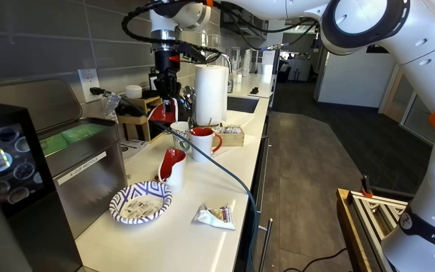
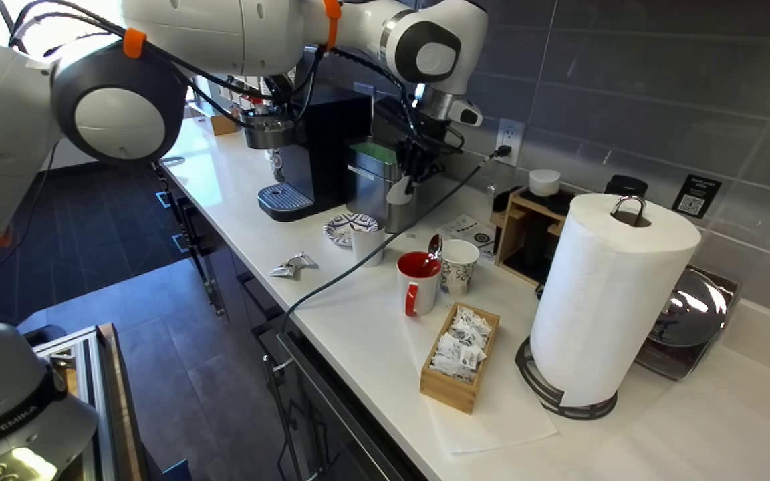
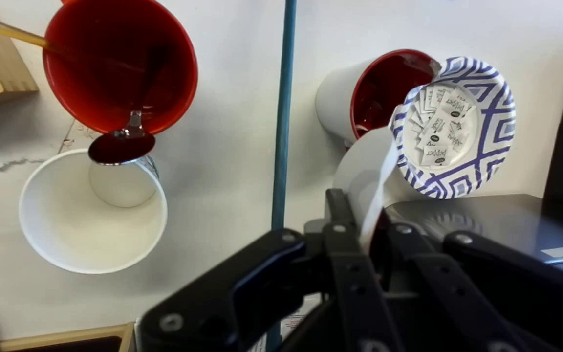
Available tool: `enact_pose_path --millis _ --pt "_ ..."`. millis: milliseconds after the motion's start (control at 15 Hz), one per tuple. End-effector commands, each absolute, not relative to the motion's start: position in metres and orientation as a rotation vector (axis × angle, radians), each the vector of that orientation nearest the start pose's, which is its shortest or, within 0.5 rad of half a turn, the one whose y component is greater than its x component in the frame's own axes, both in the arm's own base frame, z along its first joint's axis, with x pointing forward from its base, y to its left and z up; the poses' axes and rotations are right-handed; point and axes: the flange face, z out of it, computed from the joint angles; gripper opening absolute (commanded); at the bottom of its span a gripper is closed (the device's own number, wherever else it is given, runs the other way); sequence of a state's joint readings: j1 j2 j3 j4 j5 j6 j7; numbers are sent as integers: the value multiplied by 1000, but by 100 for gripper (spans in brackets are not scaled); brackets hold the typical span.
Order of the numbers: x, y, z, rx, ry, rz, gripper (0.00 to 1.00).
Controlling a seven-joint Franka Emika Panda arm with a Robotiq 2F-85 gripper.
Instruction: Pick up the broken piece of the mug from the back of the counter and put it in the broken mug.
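Note:
My gripper [image 1: 169,101] is shut on the broken piece [image 1: 161,113], a curved shard with one red and one white face. The gripper holds it raised above the back of the counter [image 1: 153,249]. In the wrist view the shard [image 3: 362,168] sticks out from between the fingertips [image 3: 362,220]. The broken mug [image 1: 175,177], white outside and red inside with a jagged wall, stands upright on the counter beside the bowl. It also shows in the wrist view [image 3: 333,102], with the shard's end overlapping its lower rim in the picture. In an exterior view the shard [image 2: 398,192] is above and behind the mug [image 2: 367,244].
A whole red-and-white mug [image 1: 201,145] and a paper cup [image 3: 91,210] stand nearby. A blue cable [image 3: 283,122] crosses above the counter. A patterned bowl [image 1: 164,190], a snack packet [image 1: 215,216], a metal bin [image 1: 93,181] and a paper towel roll [image 2: 609,300] are around.

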State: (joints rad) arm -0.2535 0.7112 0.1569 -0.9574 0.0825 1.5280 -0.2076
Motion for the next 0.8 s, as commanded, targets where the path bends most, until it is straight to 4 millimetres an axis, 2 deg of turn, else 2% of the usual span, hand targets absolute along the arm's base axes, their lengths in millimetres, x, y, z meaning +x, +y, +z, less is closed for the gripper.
enact_pose_path --millis 0,200,400,600,733 --pt "712 -94 459 -2886 -59 90 3" --pt "697 -96 471 -2839 4 -3 3" --pt "675 -112 479 -2802 39 -47 3" --pt "639 -134 473 -2733 20 23 3" --pt "611 -142 465 -2660 -102 58 3"
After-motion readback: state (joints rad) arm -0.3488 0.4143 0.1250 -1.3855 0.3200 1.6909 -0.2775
